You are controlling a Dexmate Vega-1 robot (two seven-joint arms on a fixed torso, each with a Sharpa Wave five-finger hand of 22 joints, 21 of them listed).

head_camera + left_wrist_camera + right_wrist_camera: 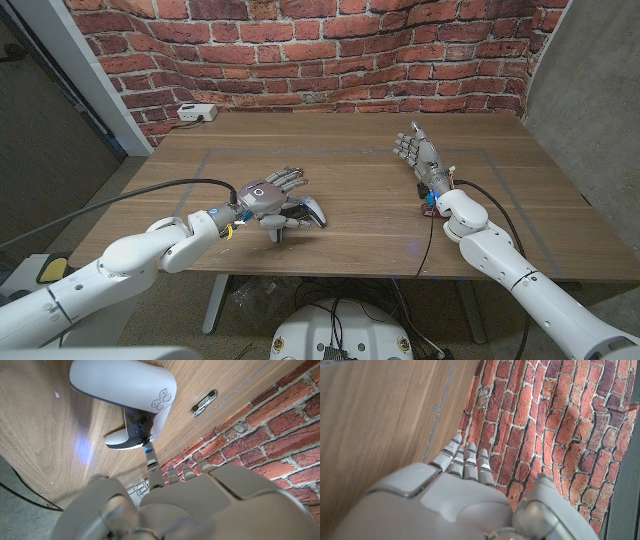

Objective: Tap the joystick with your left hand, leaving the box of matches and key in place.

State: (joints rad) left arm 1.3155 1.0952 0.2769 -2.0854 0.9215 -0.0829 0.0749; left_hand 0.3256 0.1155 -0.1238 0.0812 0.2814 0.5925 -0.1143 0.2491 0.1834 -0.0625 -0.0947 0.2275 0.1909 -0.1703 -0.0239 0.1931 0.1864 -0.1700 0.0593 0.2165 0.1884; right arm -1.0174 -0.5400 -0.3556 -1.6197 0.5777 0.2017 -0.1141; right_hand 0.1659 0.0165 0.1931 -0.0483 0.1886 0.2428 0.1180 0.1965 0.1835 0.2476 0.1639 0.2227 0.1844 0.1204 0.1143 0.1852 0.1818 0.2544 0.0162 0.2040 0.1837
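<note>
The joystick, a white game controller (308, 213) with a dark middle, lies near the table's front edge. My left hand (268, 196) hovers over its left part, back up and fingers spread, holding nothing. In the left wrist view one fingertip (148, 453) reaches down to the dark middle of the controller (131, 386) and seems to touch it. A small metal key (204, 402) lies on the wood beyond the controller. My right hand (418, 154) stands open and upright at the right. A small red and blue box (428, 206), probably the matches, is partly hidden beside its wrist.
A white socket box (195, 113) sits at the table's back left corner by the brick wall (330, 50). A thin taped rectangle (350, 152) marks the tabletop. Black cables run along both forearms.
</note>
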